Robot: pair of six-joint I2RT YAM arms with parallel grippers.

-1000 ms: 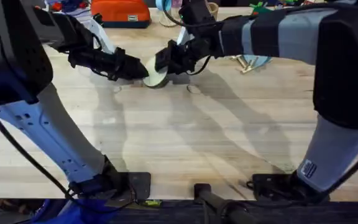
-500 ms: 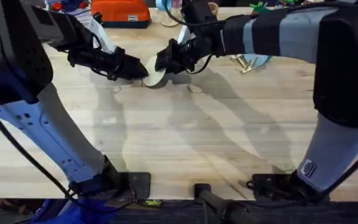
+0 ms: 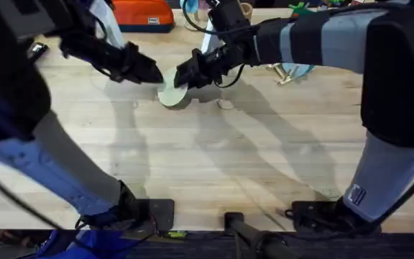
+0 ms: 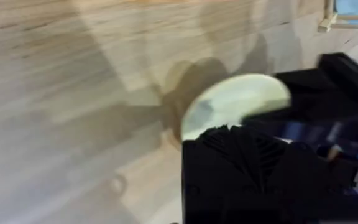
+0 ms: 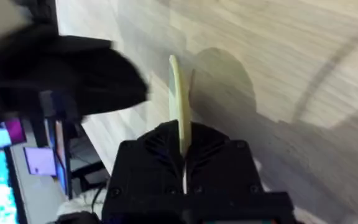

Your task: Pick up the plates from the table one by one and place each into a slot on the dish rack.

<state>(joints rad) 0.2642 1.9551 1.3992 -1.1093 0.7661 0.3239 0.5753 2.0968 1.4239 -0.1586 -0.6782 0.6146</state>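
Observation:
My right gripper (image 3: 184, 78) is shut on the rim of a pale cream-yellow plate (image 3: 169, 95), holding it tilted just over the table (image 3: 214, 165) at the back middle. In the right wrist view the plate (image 5: 179, 112) stands edge-on between my fingers. My left gripper (image 3: 149, 72) hangs just left of the plate, apart from it and shut. The left wrist view shows the plate (image 4: 232, 102) past my own black finger (image 4: 247, 168). The dish rack (image 3: 282, 70) sits to the right behind the right arm, with a light blue plate (image 3: 302, 70) at it.
An orange-red case (image 3: 139, 13) and a round wooden cup (image 3: 246, 10) stand along the table's back edge. Both arms cross the back half of the table. Bare planks stretch from the middle to the front edge.
My left gripper has risen a little and shifted slightly left, still shut. The right gripper keeps the plate and has shifted slightly left and down.

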